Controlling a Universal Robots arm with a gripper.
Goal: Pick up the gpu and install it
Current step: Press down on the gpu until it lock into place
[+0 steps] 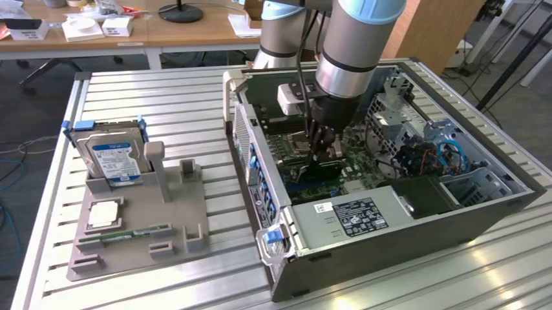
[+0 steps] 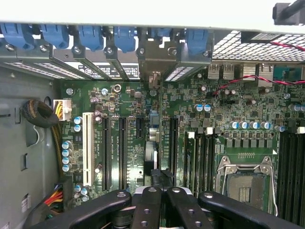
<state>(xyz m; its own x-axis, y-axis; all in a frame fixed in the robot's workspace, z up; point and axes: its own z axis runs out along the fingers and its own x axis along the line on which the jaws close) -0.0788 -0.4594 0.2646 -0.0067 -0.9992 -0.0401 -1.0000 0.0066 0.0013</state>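
- Arm is running off the exterior view's top edge, base hidden.
- Gripper is sinking inside the case; fingertips are blending into dark parts, grip unclear.
- GPU is showing edge-on in the wrist view, lower end hidden behind the fingers.
- Fingers are getting cut off by the wrist picture's edge.
- PSU label text is too small to read.
- Desk items are getting cropped.

computer case: 1 | hard drive: 1 | memory stick: 1 | parts holder: 1 | power supply: 1
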